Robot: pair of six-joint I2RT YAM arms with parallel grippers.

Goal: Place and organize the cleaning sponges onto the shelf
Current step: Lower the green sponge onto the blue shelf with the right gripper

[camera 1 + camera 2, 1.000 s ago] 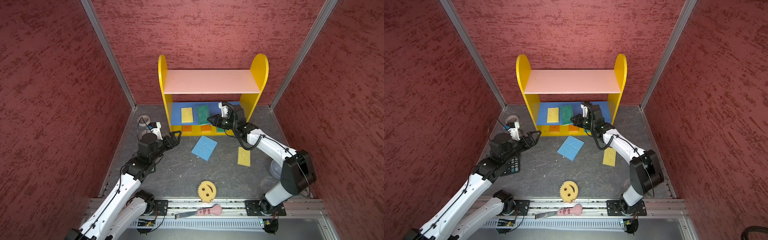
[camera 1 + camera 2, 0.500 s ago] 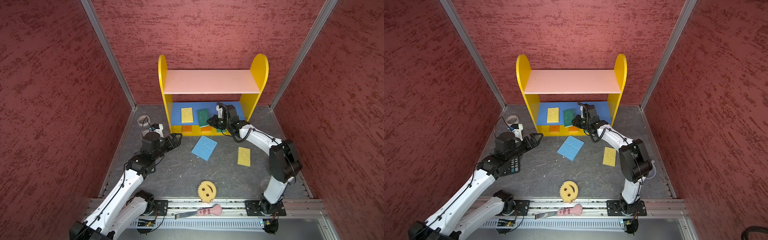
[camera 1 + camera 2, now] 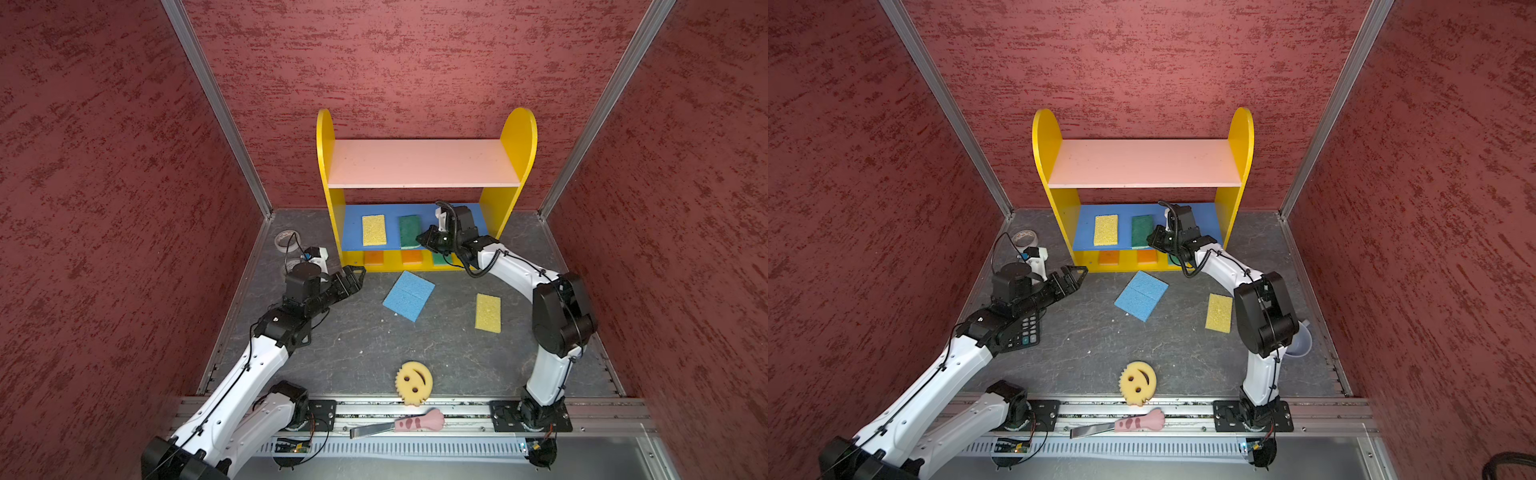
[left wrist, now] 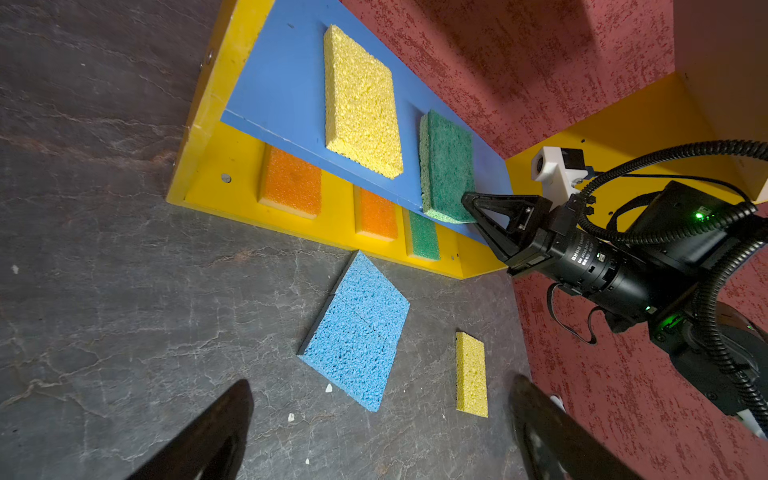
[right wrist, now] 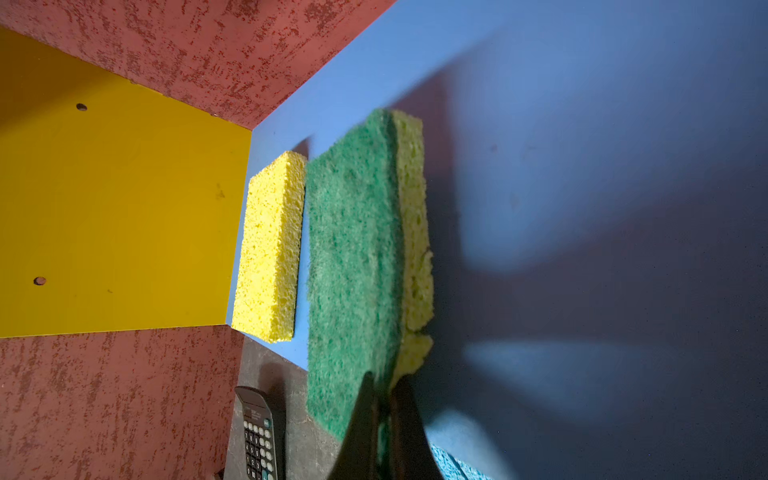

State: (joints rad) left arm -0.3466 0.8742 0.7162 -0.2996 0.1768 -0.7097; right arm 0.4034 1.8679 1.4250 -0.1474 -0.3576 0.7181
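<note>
The left tool hangs released above the bench, left of the blue sponge. On the blue board of the shelf, the green sponge lies just right of a yellow sponge. The right tool, reaching from the right, is clenched on its near edge.

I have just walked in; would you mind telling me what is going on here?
The robot is loading sponges onto the shelf. The right gripper is shut on the edge of a green sponge at the blue middle board, beside a yellow sponge lying there. Two orange sponges and a second green sponge sit on the base. The left gripper is open and empty. The blue sponges, a loose yellow sponge and the smiley sponge lie on the floor.
</note>
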